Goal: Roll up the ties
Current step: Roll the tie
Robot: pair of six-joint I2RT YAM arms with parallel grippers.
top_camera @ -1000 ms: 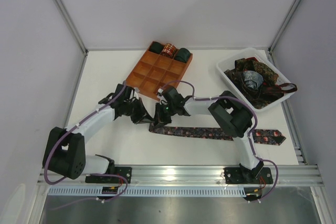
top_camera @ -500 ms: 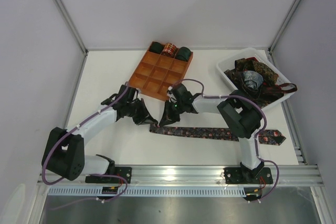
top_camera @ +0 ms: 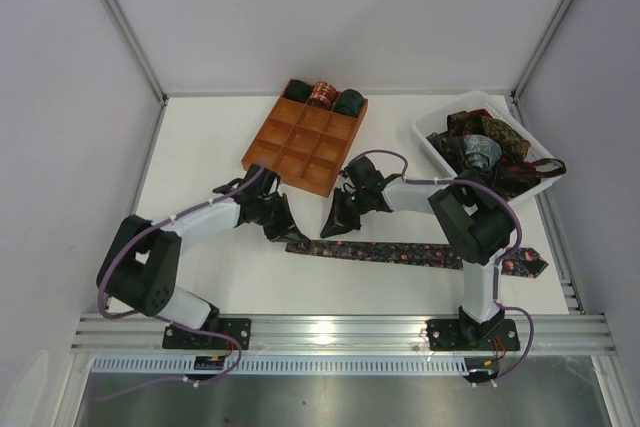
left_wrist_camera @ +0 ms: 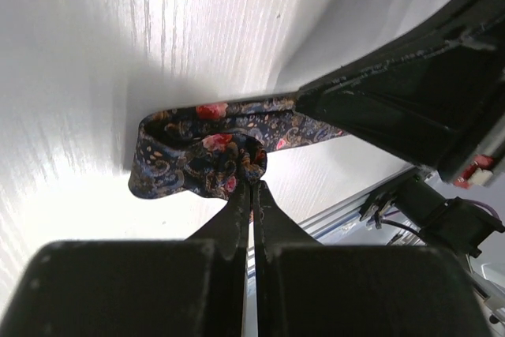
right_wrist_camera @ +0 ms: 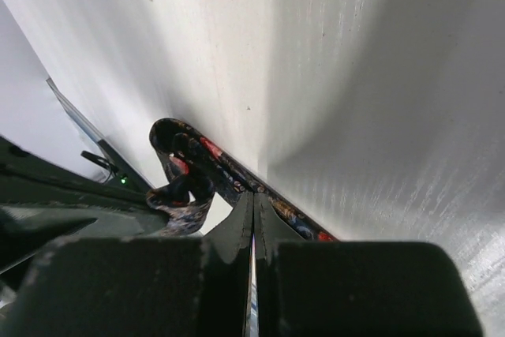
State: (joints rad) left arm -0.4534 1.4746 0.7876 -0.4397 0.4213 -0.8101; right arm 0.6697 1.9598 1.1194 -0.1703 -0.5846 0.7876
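Soft printed fabric, light and limp: the tie [left_wrist_camera: 197,155] has its folded end pinched in the closed left end effector [left_wrist_camera: 254,191]. It will likely slump unless held at the fold's edge. The right end effector [right_wrist_camera: 254,197], also pressed together, has the tie just past its tips. Beyond both, on the worktop [top_camera: 200,147], a tray [top_camera: 300,142] holds three rolled ties [top_camera: 322,95]; a bin [top_camera: 432,137] holds loose ties [top_camera: 490,152].

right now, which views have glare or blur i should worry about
left wrist: table blown out white, tie sharp, fingers dark and blurred; right wrist: streaky glare on the table, fingers soft; top external: even light, soft shadows.
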